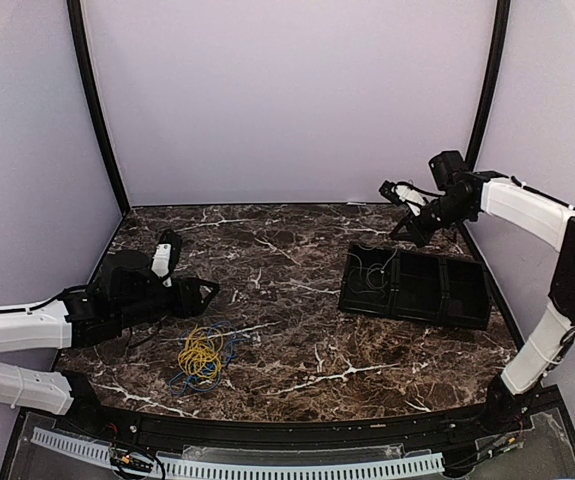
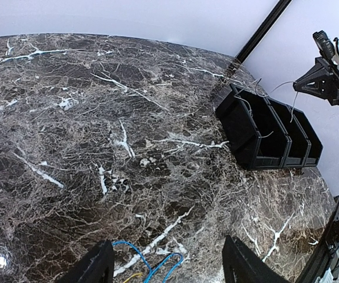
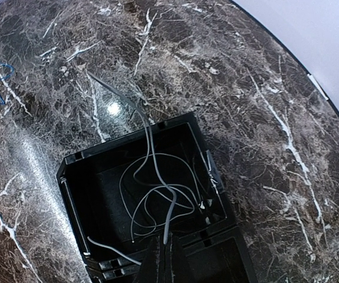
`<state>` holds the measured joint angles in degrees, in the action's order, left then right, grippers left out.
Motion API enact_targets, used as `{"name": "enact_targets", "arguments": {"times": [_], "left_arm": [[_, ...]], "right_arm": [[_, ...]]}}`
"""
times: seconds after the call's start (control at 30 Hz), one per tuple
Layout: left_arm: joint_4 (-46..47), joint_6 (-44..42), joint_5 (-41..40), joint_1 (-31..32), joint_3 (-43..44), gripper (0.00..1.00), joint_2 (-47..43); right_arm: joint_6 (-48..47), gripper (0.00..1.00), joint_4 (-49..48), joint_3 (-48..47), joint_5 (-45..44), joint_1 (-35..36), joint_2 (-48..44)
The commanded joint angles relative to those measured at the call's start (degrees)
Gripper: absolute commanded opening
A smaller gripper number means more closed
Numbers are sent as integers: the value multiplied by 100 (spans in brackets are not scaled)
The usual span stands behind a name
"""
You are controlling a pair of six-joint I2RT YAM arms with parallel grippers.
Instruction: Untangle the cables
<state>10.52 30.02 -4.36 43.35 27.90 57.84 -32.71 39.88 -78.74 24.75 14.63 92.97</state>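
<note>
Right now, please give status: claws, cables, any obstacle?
Left claw open, near the tangled yellow and blue cables. Right claw raised, shut on grey cable; the cable hangs into the black tray. No obstacle seen.

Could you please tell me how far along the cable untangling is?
Done: the grey cable is separated, mostly coiled in an end compartment of the black tray. In hand: the shut right gripper holds it there. Remaining: the yellow cable and blue cable lie tangled by the open left gripper.
</note>
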Motion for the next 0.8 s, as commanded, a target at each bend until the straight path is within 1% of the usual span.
{"name": "enact_targets", "arguments": {"times": [0.0,0.17,0.37,0.53,0.67,0.77], "left_arm": [[-59,-54,-41,2,-52,65,-75],[-120,-94,-106,6,-56,65,-188],[-40,-127,-50,1,-43,65,-119],[76,-121,44,4,-25,65,-4],[138,-92,100,1,-34,65,48],[124,-72,127,0,-44,65,28]], "right_arm": [[23,0,154,-295,-44,95,124],[-95,0,327,-265,-408,68,-287],[-680,0,813,101,-1117,27,-837],[-983,0,1025,261,-1291,18,-1408],[-1107,0,1155,311,-1406,9,-1522],[-1256,0,1097,427,-1671,22,-1477]]}}
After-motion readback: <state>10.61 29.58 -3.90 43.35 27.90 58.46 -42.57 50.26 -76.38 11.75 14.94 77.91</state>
